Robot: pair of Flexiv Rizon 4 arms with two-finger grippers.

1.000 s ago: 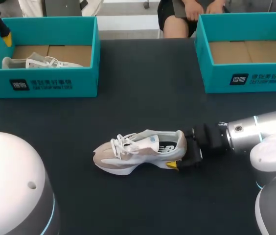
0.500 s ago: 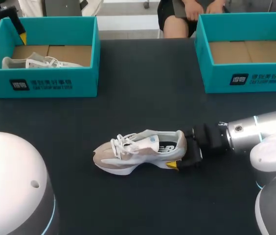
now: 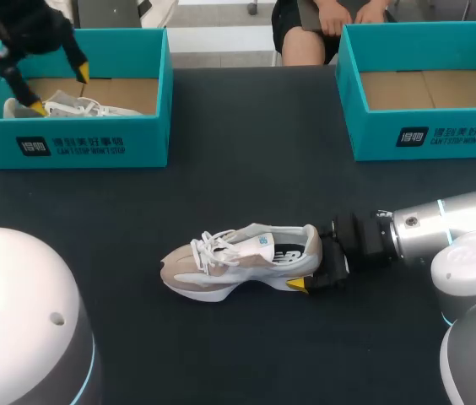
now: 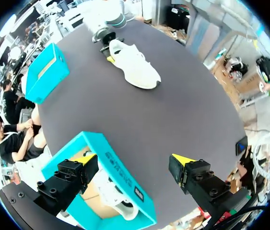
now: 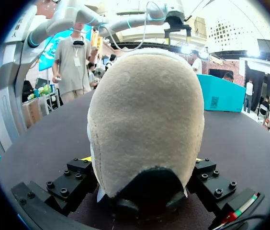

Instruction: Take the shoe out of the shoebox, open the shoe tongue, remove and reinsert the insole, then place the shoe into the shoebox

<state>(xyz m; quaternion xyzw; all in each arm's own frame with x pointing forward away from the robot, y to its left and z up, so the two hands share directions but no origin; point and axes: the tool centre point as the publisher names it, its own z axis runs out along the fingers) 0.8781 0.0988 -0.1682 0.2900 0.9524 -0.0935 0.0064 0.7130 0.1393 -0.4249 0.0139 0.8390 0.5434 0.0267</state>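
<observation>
A beige and white shoe [image 3: 242, 261] lies on its sole in the middle of the table, toe to the left. My right gripper [image 3: 312, 263] is shut on its heel [image 5: 144, 120], one finger on each side [image 5: 143, 163]. A second white shoe [image 3: 69, 107] lies in the left teal shoebox [image 3: 78, 143]. Above that box my left gripper [image 3: 58, 91] hangs open and holds nothing. In the left wrist view its yellow tips straddle the box's front wall [image 4: 134, 159], with the white shoe [image 4: 116, 201] below and the table shoe [image 4: 135, 64] far ahead.
A second teal shoebox [image 3: 428, 135] stands at the back right, its cardboard floor bare; it also shows ahead of the left gripper [image 4: 46, 72]. Dark table top lies between the boxes and the shoe.
My left gripper has come in from the far left corner and moved right over the left shoebox. The right arm and the shoe have not moved.
</observation>
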